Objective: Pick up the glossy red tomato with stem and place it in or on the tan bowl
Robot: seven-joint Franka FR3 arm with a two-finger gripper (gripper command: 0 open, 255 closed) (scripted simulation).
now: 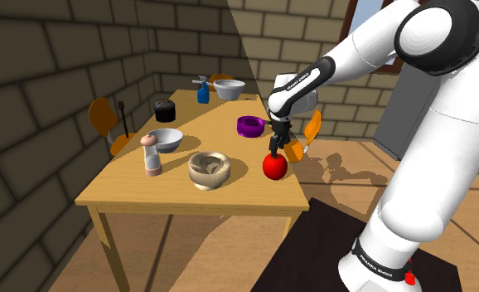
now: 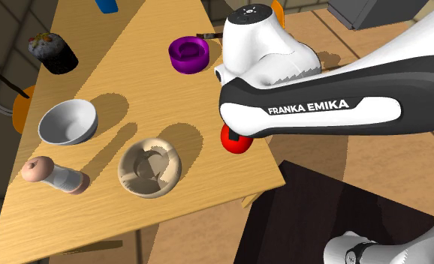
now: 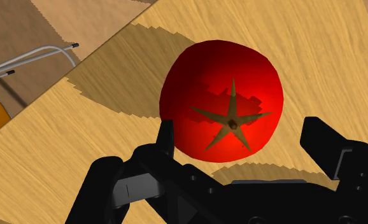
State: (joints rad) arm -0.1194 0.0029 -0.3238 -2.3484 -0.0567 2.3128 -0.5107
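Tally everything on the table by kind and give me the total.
Bowls: 3 (tan bowl, grey bowl, far pale bowl)
Red tomato: 1
Purple round container: 1
Blue bottle: 1
Grinder: 1
Dark cupcake: 1
Total: 8

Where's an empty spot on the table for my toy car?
The widest bare wood is between the white bowl and the purple bowl. A smaller gap lies at the table end bordered by the grinder and the tan bowl. It's crowded by the tomato under the open gripper.
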